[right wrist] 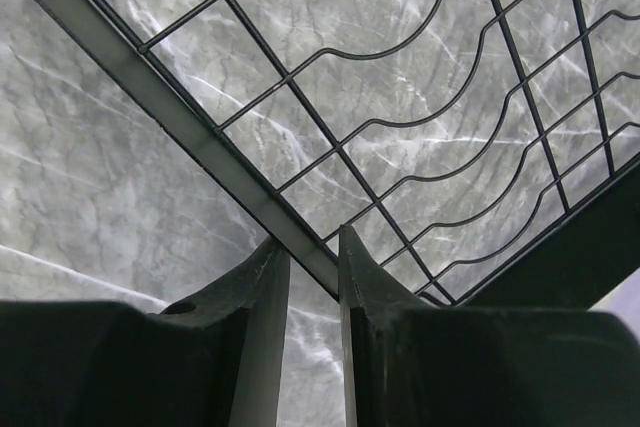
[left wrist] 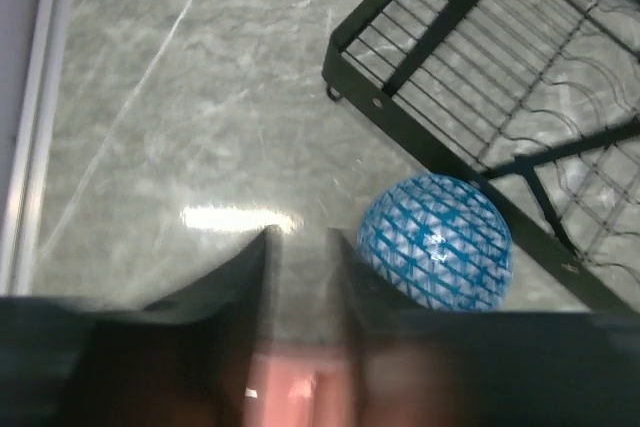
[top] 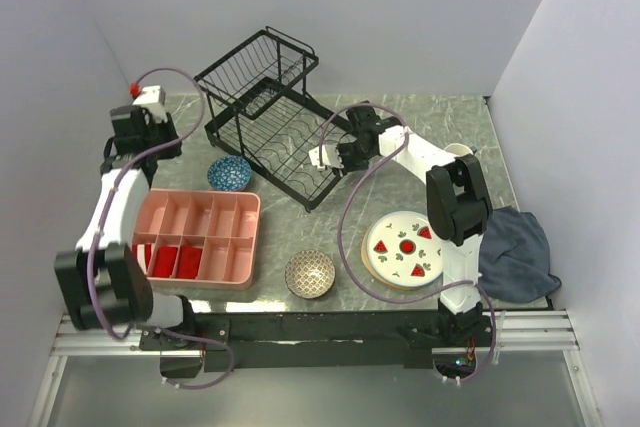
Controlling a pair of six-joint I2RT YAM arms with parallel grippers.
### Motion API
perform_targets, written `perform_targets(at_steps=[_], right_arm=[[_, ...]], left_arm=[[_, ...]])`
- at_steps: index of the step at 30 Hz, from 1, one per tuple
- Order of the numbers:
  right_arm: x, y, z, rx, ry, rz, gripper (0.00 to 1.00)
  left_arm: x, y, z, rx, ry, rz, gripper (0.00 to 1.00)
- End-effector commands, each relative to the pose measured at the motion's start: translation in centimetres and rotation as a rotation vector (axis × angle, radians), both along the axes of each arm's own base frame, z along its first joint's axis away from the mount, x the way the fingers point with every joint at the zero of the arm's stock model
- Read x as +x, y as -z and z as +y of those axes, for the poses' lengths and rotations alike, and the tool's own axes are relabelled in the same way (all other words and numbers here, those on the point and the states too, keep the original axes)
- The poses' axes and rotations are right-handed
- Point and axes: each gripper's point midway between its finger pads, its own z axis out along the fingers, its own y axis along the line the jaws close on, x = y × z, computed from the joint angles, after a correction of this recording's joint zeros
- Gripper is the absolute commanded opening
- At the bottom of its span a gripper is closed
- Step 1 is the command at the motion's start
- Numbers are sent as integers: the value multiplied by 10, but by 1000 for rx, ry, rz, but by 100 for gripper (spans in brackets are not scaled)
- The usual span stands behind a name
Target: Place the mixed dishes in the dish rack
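Observation:
The black wire dish rack (top: pixel 262 112) stands at the back centre, turned at an angle. My right gripper (top: pixel 322 157) is at its front right rim. In the right wrist view the jaws (right wrist: pixel 312 237) are closed to a narrow gap around the rack's base frame bar (right wrist: pixel 200 132). The blue bowl (top: pixel 229 173) sits by the rack's left corner and also shows in the left wrist view (left wrist: pixel 436 241). My left gripper (left wrist: pixel 302 239) hangs left of it, nearly closed and empty. The pinkish-brown bowl (top: pixel 310 273) sits at the front. The watermelon plate (top: pixel 404 247) lies on a tan plate (top: pixel 367 265).
A pink compartment tray (top: pixel 198 237) with red pieces lies at the front left, partly under my left arm. A dark blue-grey cloth (top: pixel 515 252) lies at the right edge. White walls close in the left, back and right sides.

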Motion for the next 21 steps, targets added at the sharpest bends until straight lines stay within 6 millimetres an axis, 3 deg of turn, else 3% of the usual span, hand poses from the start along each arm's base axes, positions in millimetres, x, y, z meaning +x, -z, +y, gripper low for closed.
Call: perform_targets(at_steps=[1,2,3,4,6,7,9,10,12,14,15,16,21], right_arm=[[-40,4,-35,-56,243,179,0],[-40,4,-36,-53,254,177,0],[-42,4,-39,-59,260,180,0],[-43,2,-41,-57,277,179,0],[-48,5,-46,-62,300,191,0],[-48,0,-49,-52,324,189,0],[-52,2,-54,-56,361,201,0],[-52,0,-57,-53,375,199,0],[-55,1,-62,-60,397,206,0],[-56,-1,-66,-59,424,201,0],[-57,-1,-70,-67,436,203,0],[-58,-4,-72,-60,461,202,0],[-68,-5,-83,-55,635,237,0]], left_arm=[[58,-44,-2,61,23,-153,16],[72,-32,-2,56,23,-128,5],[83,-42,-3,59,27,-149,3],[94,-28,-9,57,43,-121,3],[110,-35,-13,75,53,-145,2],[119,-24,-20,73,67,-129,2],[132,-28,-28,65,83,-146,2],[139,-16,-38,55,106,-127,1],[151,-19,-51,45,127,-141,1],[162,-5,-65,40,153,-121,1],[168,-11,-71,40,162,-136,1],[171,-4,-91,37,197,-127,1],[186,-5,-121,30,233,-150,1]])
